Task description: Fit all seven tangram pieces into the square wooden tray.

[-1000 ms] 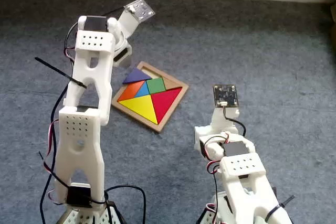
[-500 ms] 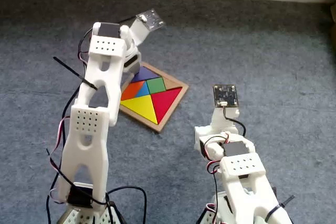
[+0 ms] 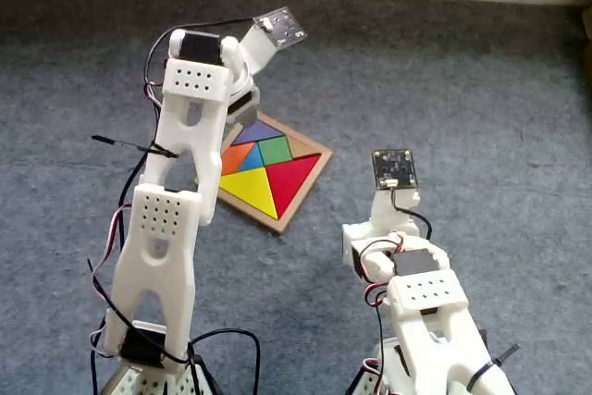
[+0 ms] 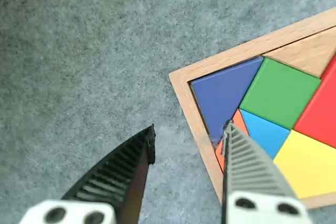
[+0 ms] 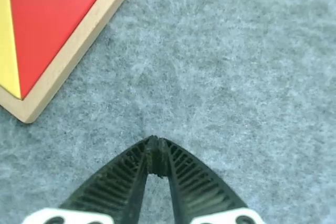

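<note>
Left hand (image 4: pixel 189 128) spread over the tray (image 4: pixel 181 93) corner; right hand (image 5: pixel 156 143) pressed together.

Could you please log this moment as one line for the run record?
left pincer: open, astride tray corner by blue triangle | right pincer: shut, over carpet | patch by green square: piece or gap unclear

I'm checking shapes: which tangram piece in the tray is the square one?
The green piece, with four right-angled corners, sitting between the dark blue triangle and the red triangle.
</note>
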You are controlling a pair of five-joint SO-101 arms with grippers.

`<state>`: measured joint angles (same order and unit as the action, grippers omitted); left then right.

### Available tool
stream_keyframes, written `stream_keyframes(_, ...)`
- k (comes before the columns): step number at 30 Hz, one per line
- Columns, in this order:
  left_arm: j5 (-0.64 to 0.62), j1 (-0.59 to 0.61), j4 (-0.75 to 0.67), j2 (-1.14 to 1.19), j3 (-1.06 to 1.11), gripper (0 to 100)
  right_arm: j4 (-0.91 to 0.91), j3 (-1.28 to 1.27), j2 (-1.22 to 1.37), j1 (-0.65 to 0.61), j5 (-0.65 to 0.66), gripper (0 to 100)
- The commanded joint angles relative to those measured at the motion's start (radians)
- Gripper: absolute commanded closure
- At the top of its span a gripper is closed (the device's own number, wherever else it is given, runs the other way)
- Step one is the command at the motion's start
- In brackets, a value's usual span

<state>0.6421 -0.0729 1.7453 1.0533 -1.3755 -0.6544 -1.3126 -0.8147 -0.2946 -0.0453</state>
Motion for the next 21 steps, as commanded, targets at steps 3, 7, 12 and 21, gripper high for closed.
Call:
stream_keyframes(3, -0.095, -0.036, 0.028, -0.021, -0.114, 79, 0.021, 0.010, -0.024, 0.012, 0.043, 98.9)
stream_keyframes(7, -0.137, -0.044, 0.029, -0.051, -0.128, 79, 0.021, 0.008, -0.022, 0.012, 0.044, 98.9)
stream_keyframes(12, -0.201, -0.042, 0.029, -0.166, -0.125, 79, 0.021, 0.008, -0.021, 0.012, 0.044, 98.9)
stream_keyframes(21, -0.216, -0.067, 0.029, -0.552, 0.228, 79, 0.021, 0.008, -0.018, 0.012, 0.046, 98.9)
